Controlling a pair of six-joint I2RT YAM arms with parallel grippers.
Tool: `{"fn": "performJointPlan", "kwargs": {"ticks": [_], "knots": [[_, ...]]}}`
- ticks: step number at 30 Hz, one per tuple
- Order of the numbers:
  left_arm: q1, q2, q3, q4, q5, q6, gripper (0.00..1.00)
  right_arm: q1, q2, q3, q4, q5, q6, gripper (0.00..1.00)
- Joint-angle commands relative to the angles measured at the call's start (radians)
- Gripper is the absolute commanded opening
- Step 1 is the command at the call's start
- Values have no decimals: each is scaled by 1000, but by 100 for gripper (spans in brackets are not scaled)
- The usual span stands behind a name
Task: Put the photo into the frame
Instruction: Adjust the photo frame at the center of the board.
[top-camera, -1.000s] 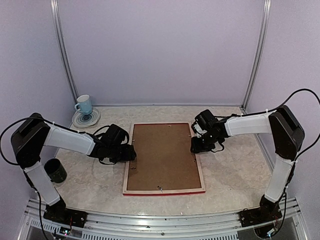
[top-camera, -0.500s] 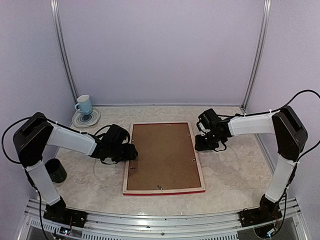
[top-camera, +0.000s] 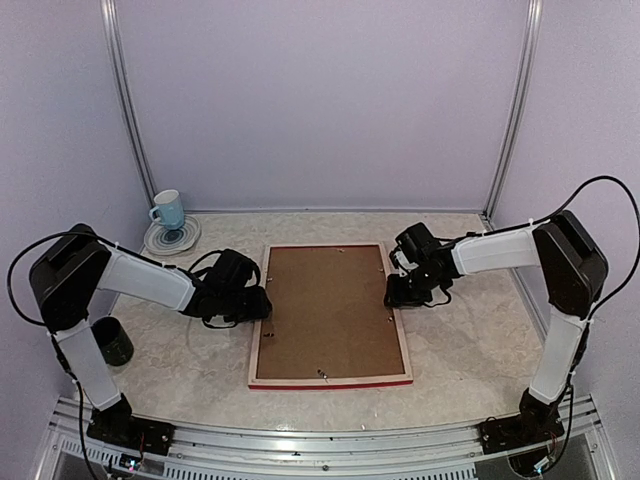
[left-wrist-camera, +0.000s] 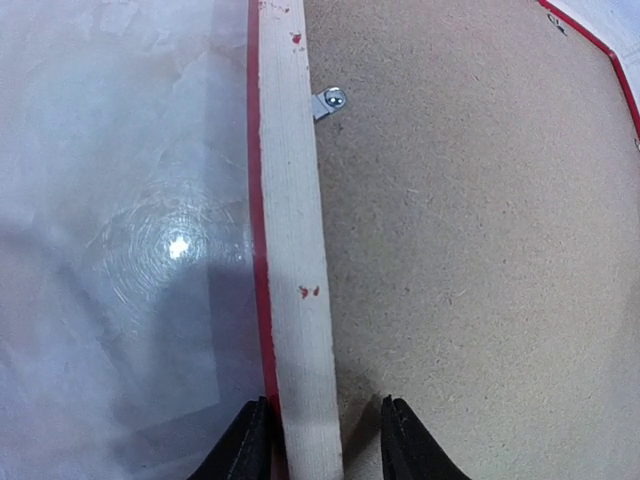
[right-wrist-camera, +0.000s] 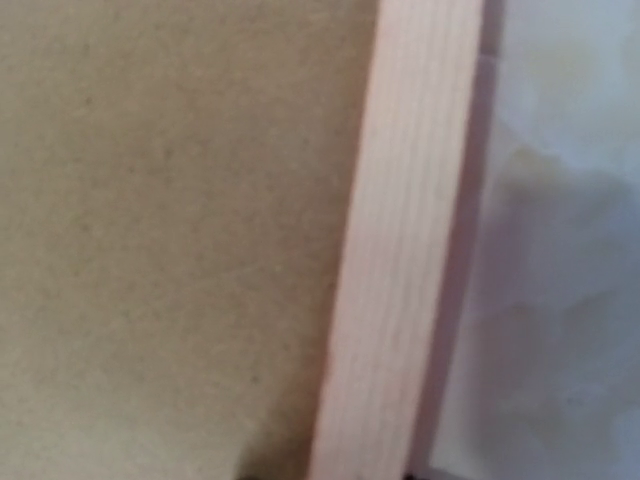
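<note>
Brown fibreboard backing (top-camera: 328, 312) already fills the face-down red-edged wooden frame (top-camera: 258, 335), so little seems left; my left gripper (left-wrist-camera: 322, 432) loosely straddles its left bar, while my right gripper (top-camera: 395, 293) is part open.

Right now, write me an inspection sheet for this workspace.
Surface: pale marbled table.
Job's things: frame lies face down, bare wood back up, brown backing board in it; photo not seen.
Clutter: blue mug on saucer at the far left; dark cup by the left arm.
Grippers: left gripper open, astride the frame's left bar; right gripper at the right bar, part open.
Cables: black cables loop off both arms, above the table.
Surroundings: lilac walls, metal uprights.
</note>
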Motion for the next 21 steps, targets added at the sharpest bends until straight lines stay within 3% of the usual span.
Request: {"fn": "performJointPlan", "kwargs": {"ticks": [1, 5, 12, 21], "knots": [[1, 39, 3, 2, 22, -3, 32, -4, 37, 24, 27, -25, 6, 32], [13, 52, 22, 11, 28, 5, 22, -4, 65, 48, 31, -24, 7, 28], [47, 86, 79, 22, 30, 32, 21, -16, 100, 103, 30, -13, 5, 24], [78, 136, 146, 19, 58, 56, 25, -43, 129, 177, 1, -6, -22, 28]]}}
